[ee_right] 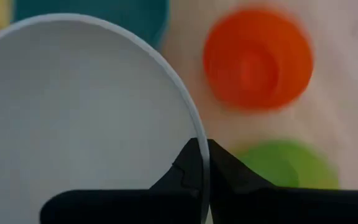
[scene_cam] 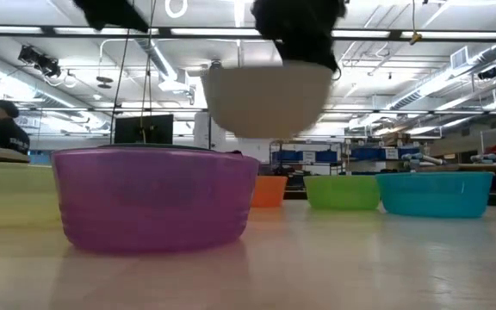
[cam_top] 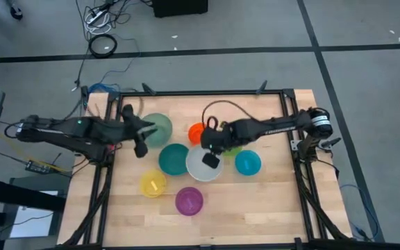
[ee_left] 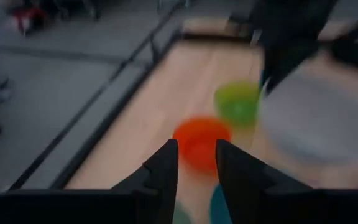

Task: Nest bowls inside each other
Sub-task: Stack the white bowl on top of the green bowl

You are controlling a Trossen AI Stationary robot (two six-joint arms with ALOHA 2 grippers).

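My right gripper (ee_right: 202,163) is shut on the white bowl (scene_cam: 268,99), which hangs in the air above the table, seen in the high view as white bowl (cam_top: 201,167). My left gripper (ee_left: 196,167) is open and holds nothing; it hovers by the sage green bowl (cam_top: 158,128) at the table's far left. On their bases on the table stand the teal bowl (cam_top: 173,159), orange bowl (cam_top: 195,132), lime green bowl (ee_right: 288,163), blue bowl (cam_top: 247,162), yellow bowl (cam_top: 153,184) and purple bowl (cam_top: 189,201). My right gripper pinches the white bowl's rim (ee_right: 197,138) on the side toward the lime green bowl, with one finger inside the bowl and one outside. The fingers come from above, slanting down. The bowl hangs below them with its opening up, lifted clear of the table.
The table's black frame rails (cam_top: 214,93) run along its far edge and both sides. The bare wood at the near right (cam_top: 269,208) is free room. In the low view the purple bowl (scene_cam: 155,196) stands nearest, with the others in a row behind it.
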